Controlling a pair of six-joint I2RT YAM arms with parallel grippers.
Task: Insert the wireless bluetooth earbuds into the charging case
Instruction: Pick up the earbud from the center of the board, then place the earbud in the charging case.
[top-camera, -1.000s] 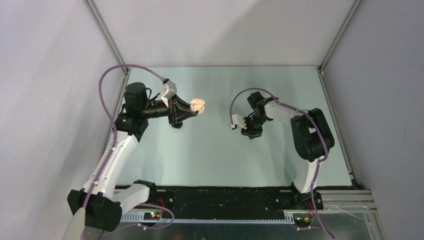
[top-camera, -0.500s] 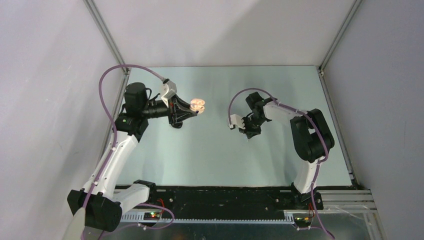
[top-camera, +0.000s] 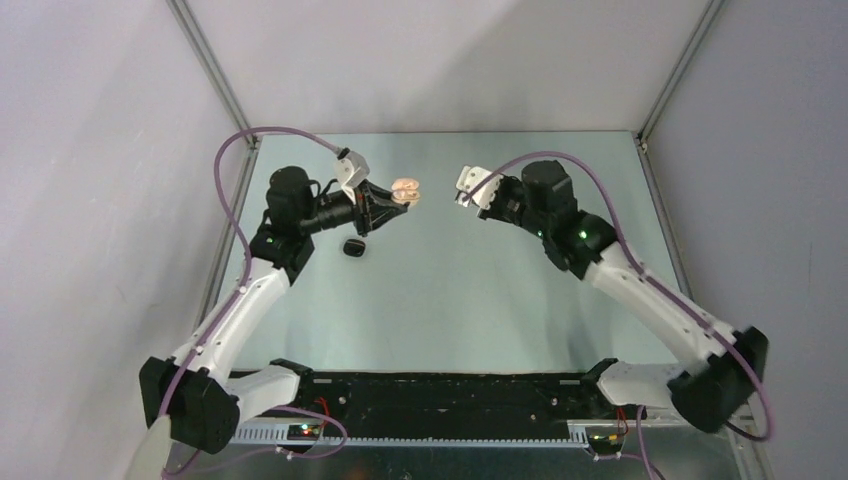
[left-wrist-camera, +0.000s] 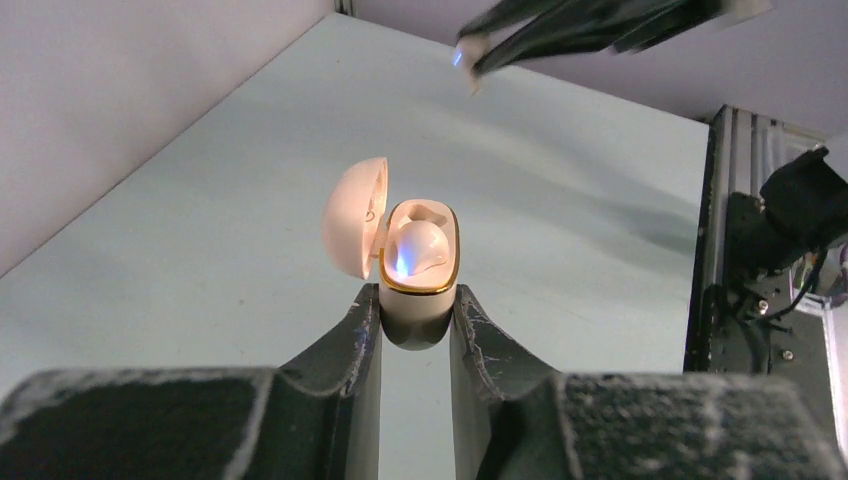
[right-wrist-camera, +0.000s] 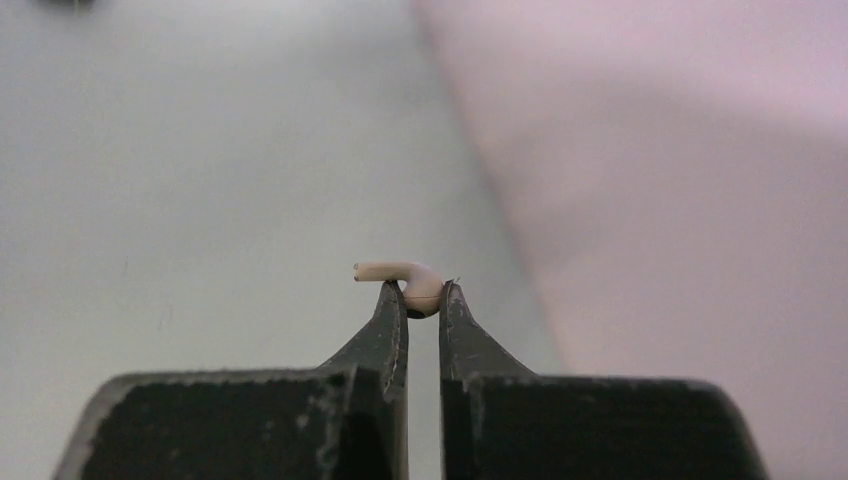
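My left gripper (left-wrist-camera: 416, 305) is shut on the charging case (left-wrist-camera: 418, 290), a small cream case with a gold rim, held above the table (top-camera: 440, 290). Its lid (left-wrist-camera: 354, 230) stands open towards the back. One earbud (left-wrist-camera: 418, 250) sits inside with a blue glow beside it. My right gripper (right-wrist-camera: 422, 292) is shut on the round head of a pale beige earbud (right-wrist-camera: 400, 272), whose stem points towards the front. In the left wrist view the right fingers (left-wrist-camera: 560, 30) hang above and beyond the case, apart from it.
A small dark object (top-camera: 352, 247) lies on the table below the left gripper; I cannot tell what it is. Grey walls enclose the table on three sides. The black base rail (top-camera: 440, 395) runs along the near edge.
The right gripper has shut on the earbud and risen from the table towards the back, level with the case. The left gripper has carried the case slightly back and to the right.
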